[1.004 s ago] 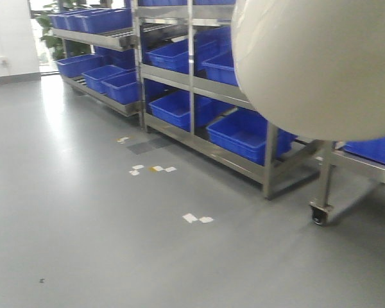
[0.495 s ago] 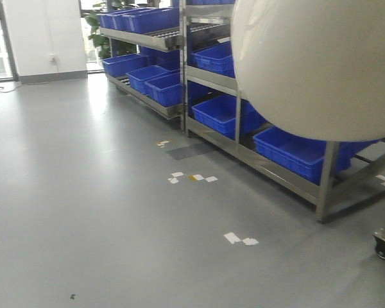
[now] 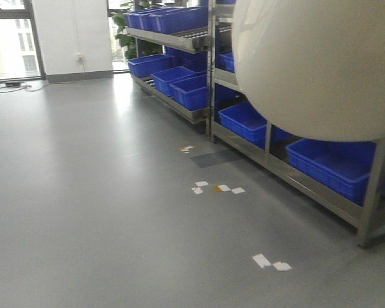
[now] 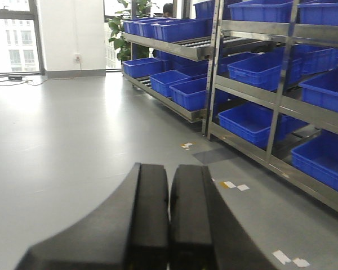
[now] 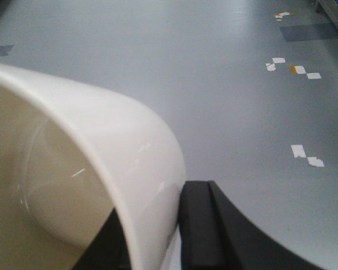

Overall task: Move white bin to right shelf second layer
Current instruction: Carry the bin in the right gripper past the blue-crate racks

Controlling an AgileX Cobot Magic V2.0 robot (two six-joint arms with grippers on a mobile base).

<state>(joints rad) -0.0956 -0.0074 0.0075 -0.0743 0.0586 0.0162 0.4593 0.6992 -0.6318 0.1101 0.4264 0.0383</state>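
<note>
White bin: The white bin [image 3: 314,64] hung off the floor [image 3: 83,192] in the right gripper [image 5: 158,225]. Its rounded underside filled the upper right of the front view, and its rim and pale inside showed in the right wrist view.
Right gripper: It was clenched on the bin's wall, one finger outside and a dark shape, likely the other finger, inside the rim.
Left gripper: The left gripper [image 4: 170,169] had its fingers pressed together on nothing and pointed over the floor.
Racks: The steel racks [image 3: 212,77] stood to the right, loaded with blue bins [image 3: 199,90], and the white bin touched none of them.
Done: The pick-up looked complete, since the bin was aloft and gripped.
Left: Judging from this, the approach to the rack, the placing on the second layer and the release were all yet to come.
Hidden: Which level was the second layer could not be told. A roller lane [image 4: 208,46] showed on one rack, but the white bin covered much of the near rack in the front view. Both arms were out of sight, and the inner finger was partly cut off.
</note>
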